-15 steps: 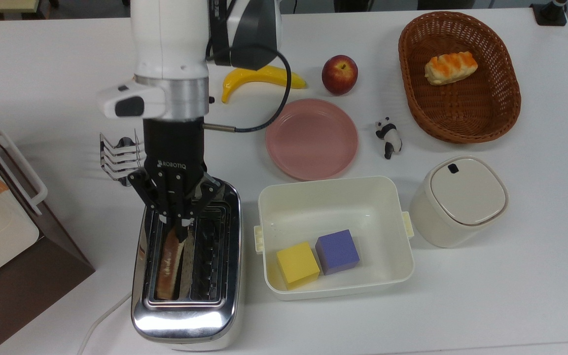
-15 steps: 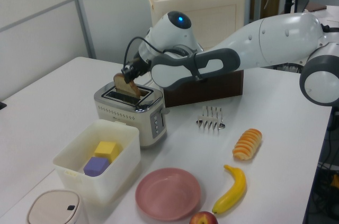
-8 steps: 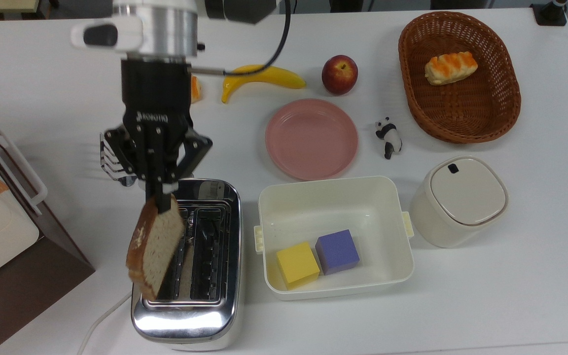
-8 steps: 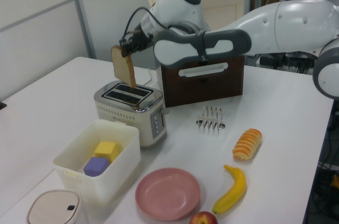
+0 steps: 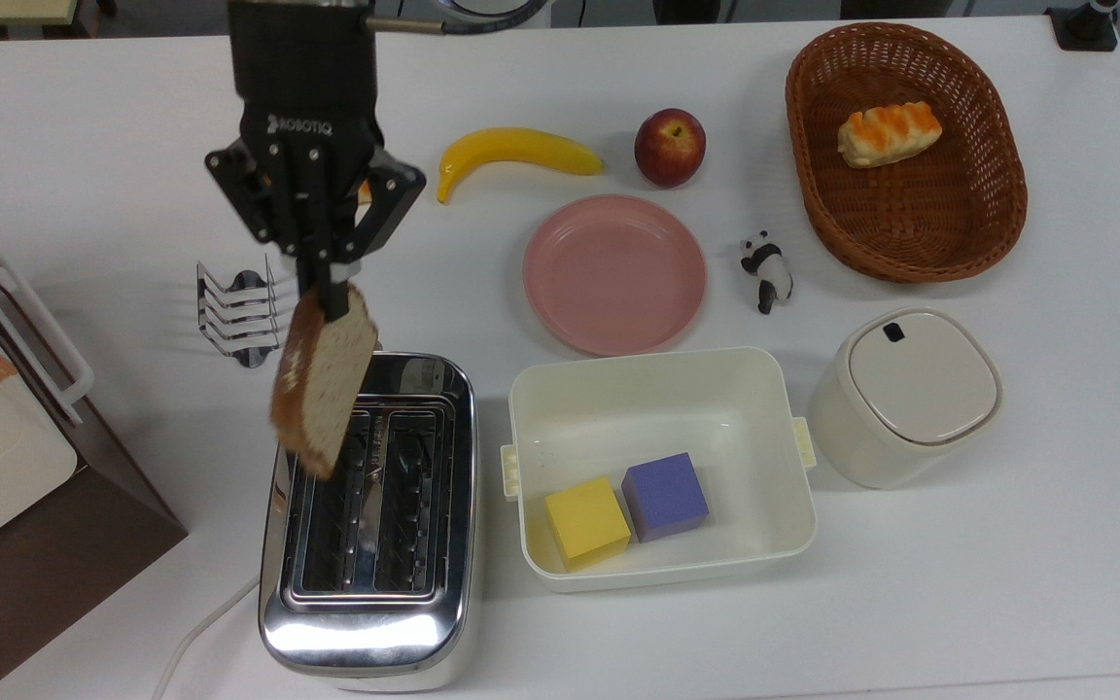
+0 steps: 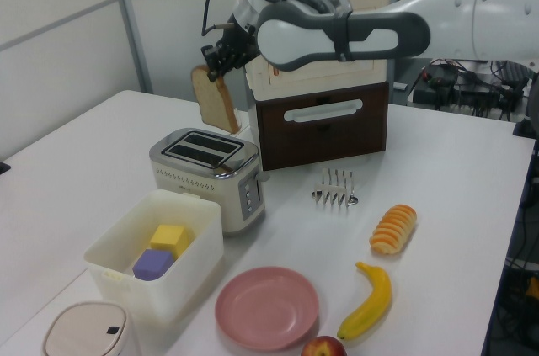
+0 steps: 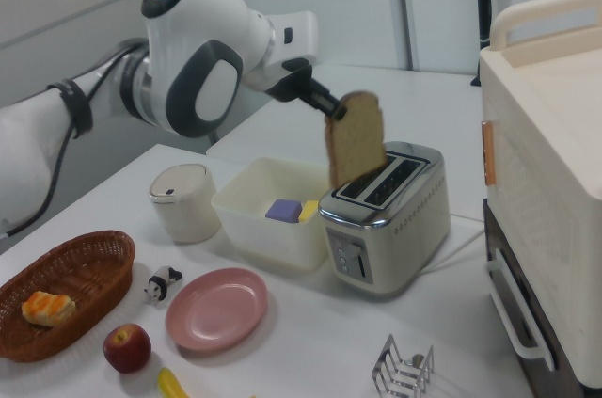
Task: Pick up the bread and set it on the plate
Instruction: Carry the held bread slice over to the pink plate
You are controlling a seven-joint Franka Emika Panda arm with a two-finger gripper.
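Top view: gripper (image 5: 332,292) clamped on bread (image 5: 323,377), slice hanging above toaster (image 5: 370,525); pink plate (image 5: 614,274) bare, well apart on bench (image 5: 1007,583).
Left view: bread (image 6: 217,100) clear above toaster (image 6: 210,172).
Right view: bread (image 7: 356,151) held over slots.

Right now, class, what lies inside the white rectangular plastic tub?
Inside the white rectangular plastic tub sit a yellow foam cube and a purple foam cube, side by side. The floor around them is bare.

Arm (image 5: 302,39) cut off at top view's upper edge, banana (image 7: 171,385) cropped at right view's bottom
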